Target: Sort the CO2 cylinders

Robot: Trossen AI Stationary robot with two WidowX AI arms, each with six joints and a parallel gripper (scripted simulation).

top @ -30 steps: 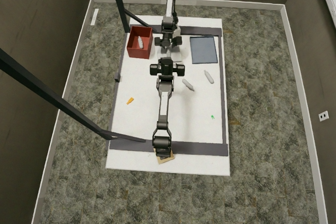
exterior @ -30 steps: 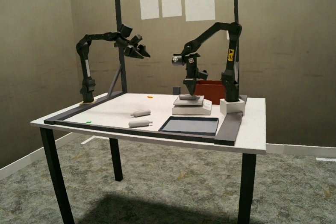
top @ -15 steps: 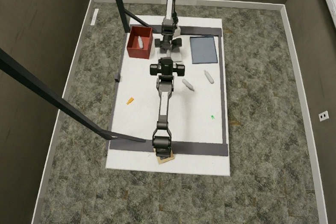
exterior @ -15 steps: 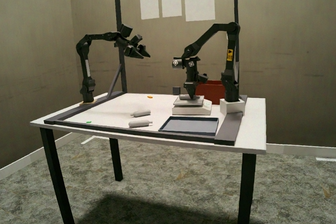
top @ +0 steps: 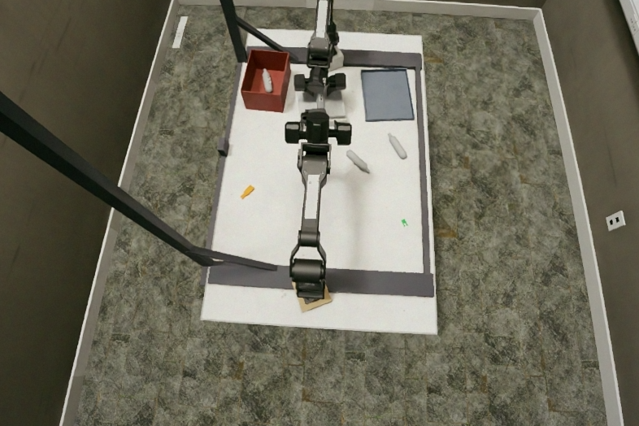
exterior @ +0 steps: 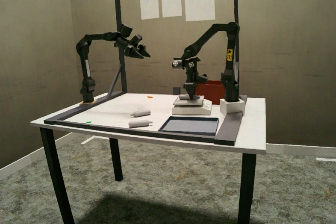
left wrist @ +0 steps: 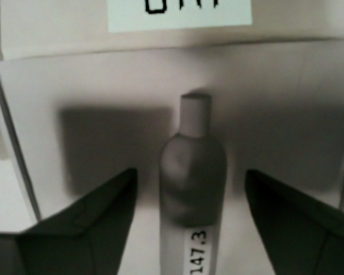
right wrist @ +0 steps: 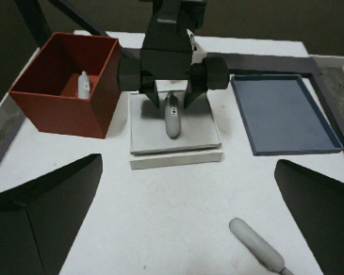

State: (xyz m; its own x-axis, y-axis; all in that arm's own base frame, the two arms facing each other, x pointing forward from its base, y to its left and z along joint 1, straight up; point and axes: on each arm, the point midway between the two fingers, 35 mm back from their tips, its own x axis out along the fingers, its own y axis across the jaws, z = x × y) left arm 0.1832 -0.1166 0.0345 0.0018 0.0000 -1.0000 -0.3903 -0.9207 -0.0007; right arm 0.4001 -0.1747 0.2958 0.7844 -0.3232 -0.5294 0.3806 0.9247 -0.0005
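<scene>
While apart — fingers flank the cylinder [left wrist: 193,186] [right wrist: 172,121].

Stamped "147.3" on the label of the cylinder [exterior: 184,97] [left wrist: 193,186] [right wrist: 172,121] lying on the scale [top: 337,108] [exterior: 191,109] [left wrist: 49,83] [right wrist: 176,160]; display digits cut off, unreadable in full.

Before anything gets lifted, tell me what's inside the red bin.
One gray cylinder lies in the red bin. The near wall hides part of the floor in the right wrist view.
</scene>
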